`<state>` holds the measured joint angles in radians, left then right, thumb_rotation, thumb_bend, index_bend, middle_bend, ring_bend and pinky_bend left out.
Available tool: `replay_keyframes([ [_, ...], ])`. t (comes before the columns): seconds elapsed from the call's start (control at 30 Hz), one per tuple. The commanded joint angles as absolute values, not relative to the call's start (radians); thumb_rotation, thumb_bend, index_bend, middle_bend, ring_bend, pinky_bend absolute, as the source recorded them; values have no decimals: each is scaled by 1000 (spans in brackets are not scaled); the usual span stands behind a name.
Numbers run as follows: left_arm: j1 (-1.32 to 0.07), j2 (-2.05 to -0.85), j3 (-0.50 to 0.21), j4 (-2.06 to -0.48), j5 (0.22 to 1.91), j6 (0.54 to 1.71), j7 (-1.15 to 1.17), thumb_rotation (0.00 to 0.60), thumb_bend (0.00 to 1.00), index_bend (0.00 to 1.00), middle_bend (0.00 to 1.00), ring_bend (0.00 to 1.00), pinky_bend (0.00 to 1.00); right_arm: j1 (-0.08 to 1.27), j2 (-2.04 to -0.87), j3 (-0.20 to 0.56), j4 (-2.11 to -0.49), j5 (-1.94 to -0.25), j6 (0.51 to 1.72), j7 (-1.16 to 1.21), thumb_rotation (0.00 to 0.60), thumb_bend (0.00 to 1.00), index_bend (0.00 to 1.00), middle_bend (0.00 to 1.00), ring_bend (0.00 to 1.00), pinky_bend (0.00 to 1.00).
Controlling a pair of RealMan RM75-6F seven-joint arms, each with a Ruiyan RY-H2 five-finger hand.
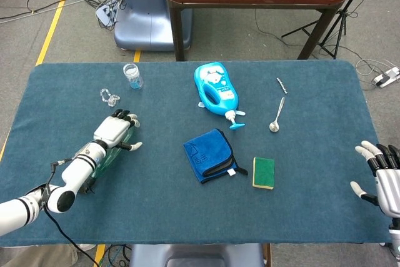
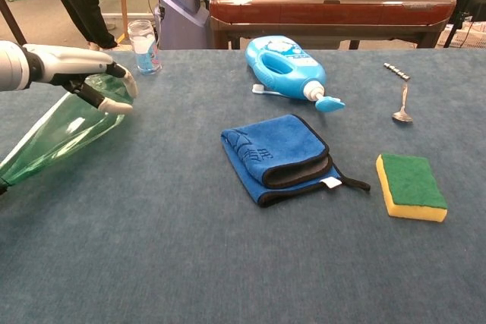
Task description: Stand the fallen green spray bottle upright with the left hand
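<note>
The green see-through spray bottle point(image 2: 57, 133) lies slanted at the table's left side, its broad end up and to the right, its narrow end low at the left frame edge. My left hand point(image 2: 95, 73) sits over that broad end, with fingers curled across the top and the thumb under it, gripping the bottle. From the head view the left hand point(image 1: 116, 130) covers most of the bottle point(image 1: 107, 154), which shows only as a green strip beside the forearm. My right hand point(image 1: 381, 178) hovers at the table's right edge, fingers spread, holding nothing.
A blue bottle point(image 1: 217, 89) lies at the centre back. A folded blue cloth point(image 1: 209, 154) and a green-yellow sponge point(image 1: 264, 172) are mid-table. A spoon point(image 1: 277, 115) lies to the right. A small glass jar point(image 1: 132, 76) and a clear plastic piece point(image 1: 109, 97) stand just beyond the left hand.
</note>
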<state>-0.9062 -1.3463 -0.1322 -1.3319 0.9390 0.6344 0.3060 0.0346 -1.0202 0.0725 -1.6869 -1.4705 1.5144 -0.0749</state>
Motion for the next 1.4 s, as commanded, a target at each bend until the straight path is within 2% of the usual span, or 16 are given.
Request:
replay_keyframes([
  [0.03,-936,-1366,-117,-1278,834,636,368,259,279,252,157,0,0,35,-1020,73,-1686,-1470,1514,-74,600,179,211,165,88,91],
  [0.5,-961,-1333,-38,-1169,532,640,506,261,279,263,166,0,0,42,-1020,75,-1694,-1476,1507,-81,600,179,211,165,88,91],
  [0.77,-934,-1269,2,-1191,527,618,500,263,277,271,173,0,0,43,-1025,74,-1697,-1482,1507,-84,600,179,211,165,88,91],
  [0.9,-881,-1225,-21,-1260,692,669,403,262,277,261,173,0,0,45,-1027,74,-1698,-1489,1509,-83,600,179,211,165,88,91],
  [0.97,-846,-1205,-33,-1291,817,698,328,290,277,232,173,0,0,46,-1027,74,-1698,-1490,1508,-84,600,179,211,165,88,91],
  [1.0,-832,-1196,-37,-1304,870,708,293,330,277,219,171,0,0,47,-1028,74,-1698,-1491,1508,-84,600,179,211,165,88,91],
  [1.1,-794,-1172,-37,-1330,1054,765,191,525,277,176,150,0,0,48,-1030,73,-1696,-1493,1506,-82,600,179,211,165,88,91],
  [1.17,-772,-1162,-32,-1339,1171,813,117,584,276,157,135,0,0,49,-1031,73,-1695,-1493,1505,-80,600,179,211,165,88,91],
  [1.2,-765,-1158,-28,-1342,1218,831,86,600,276,148,127,0,0,49,-1031,73,-1695,-1493,1504,-80,600,180,211,165,88,91],
  [1.4,-746,-1123,18,-1355,1459,924,-33,600,276,122,108,0,0,49,-1029,73,-1693,-1493,1505,-79,600,179,211,165,88,91],
])
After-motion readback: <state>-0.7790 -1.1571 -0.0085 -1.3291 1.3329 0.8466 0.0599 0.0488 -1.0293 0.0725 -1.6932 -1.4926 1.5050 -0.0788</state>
